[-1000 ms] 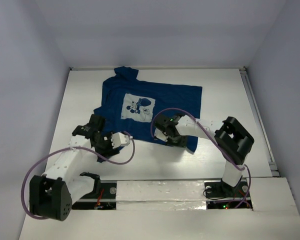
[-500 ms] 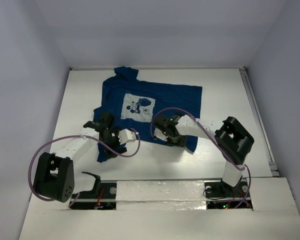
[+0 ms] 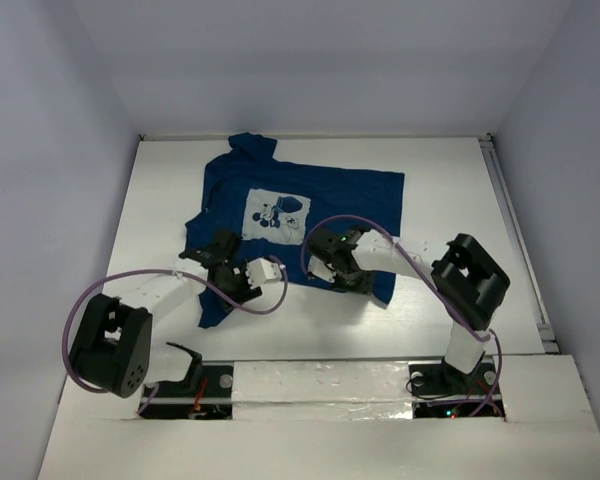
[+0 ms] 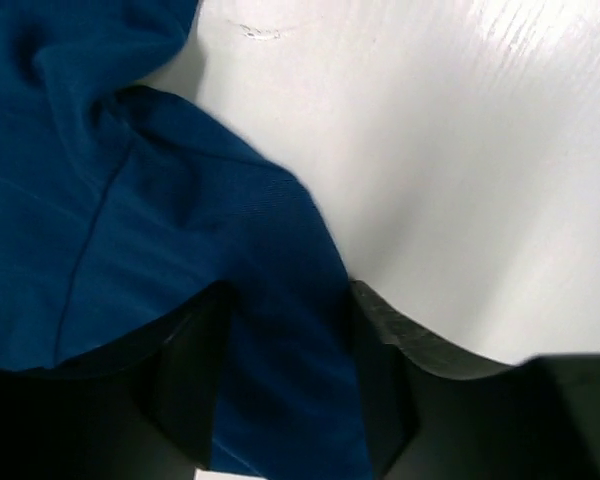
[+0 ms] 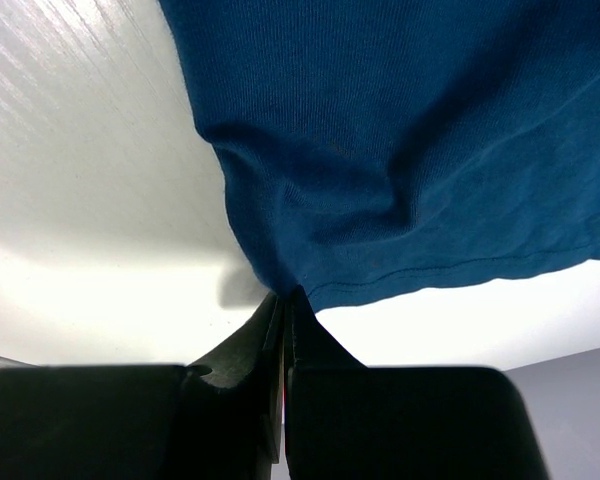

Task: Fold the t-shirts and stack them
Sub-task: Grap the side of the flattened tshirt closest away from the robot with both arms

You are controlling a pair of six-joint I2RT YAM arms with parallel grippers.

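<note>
Right wrist — R claw [image 5: 283, 298] nips t-shirt [image 5: 400, 150]; L claw [image 4: 285, 340] astride it.

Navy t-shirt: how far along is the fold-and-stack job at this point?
Done: nothing folded; the dark navy-blue cloth t-shirt lies spread print-up on the white table, its left side rumpled. In hand: the right gripper has its jaws shut on the near hem; the left gripper straddles a bunched edge, grip unclear. To do: every fold, then stacking.

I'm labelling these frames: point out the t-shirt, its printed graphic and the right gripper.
t-shirt [image 3: 355, 192]: top view, plain blue cloth beside the print.
printed graphic [image 3: 276, 212]: top view, middle of the pale panel.
right gripper [image 5: 283, 300]: right wrist view, fingertips pinching the hem.
</note>
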